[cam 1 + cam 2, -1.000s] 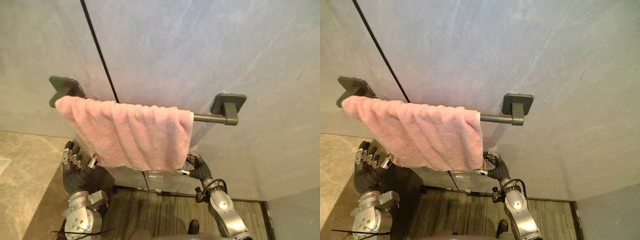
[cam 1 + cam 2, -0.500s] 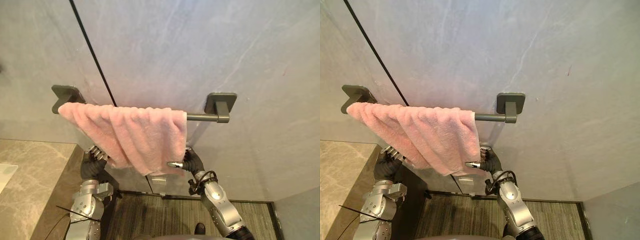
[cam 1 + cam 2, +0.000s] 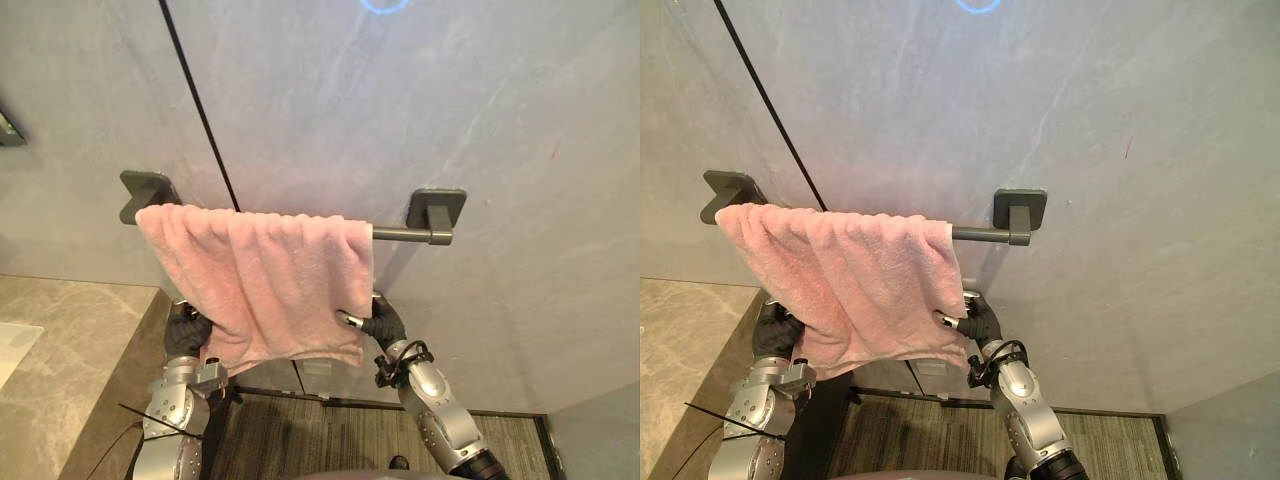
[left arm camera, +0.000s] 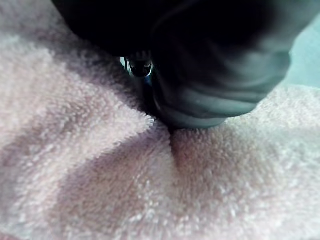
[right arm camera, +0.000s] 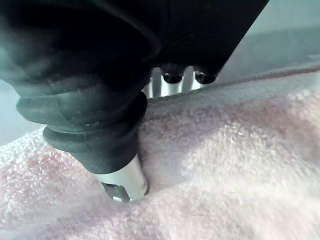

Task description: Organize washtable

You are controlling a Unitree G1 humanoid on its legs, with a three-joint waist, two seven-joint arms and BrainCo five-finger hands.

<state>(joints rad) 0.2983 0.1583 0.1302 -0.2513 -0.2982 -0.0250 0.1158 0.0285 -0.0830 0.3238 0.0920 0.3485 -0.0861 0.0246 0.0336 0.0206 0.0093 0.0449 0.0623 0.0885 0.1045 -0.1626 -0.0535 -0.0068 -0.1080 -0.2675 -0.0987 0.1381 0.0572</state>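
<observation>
A pink towel (image 3: 270, 275) hangs in folds over a dark grey rail (image 3: 400, 234) fixed to the wall by two brackets. My left hand (image 3: 186, 333) is at the towel's lower left corner, its fingers tucked behind the cloth. Up close, its dark cover (image 4: 215, 90) presses a crease into the towel (image 4: 125, 200). My right hand (image 3: 382, 322) is at the lower right corner. Its thumb (image 5: 122, 182) presses on the front of the towel (image 5: 225, 170) while its fingers sit behind the edge, pinching the cloth.
A beige marble counter (image 3: 70, 350) lies at the lower left, with a white basin edge (image 3: 12, 345) on it. The grey wall has a dark vertical seam (image 3: 200, 110). Below the towel is a striped brown floor (image 3: 320, 435).
The camera has shifted. Both hands moved to the towel's lower corners and curled onto the cloth, left first, then right. The towel's lower edge now hangs more evenly between them.
</observation>
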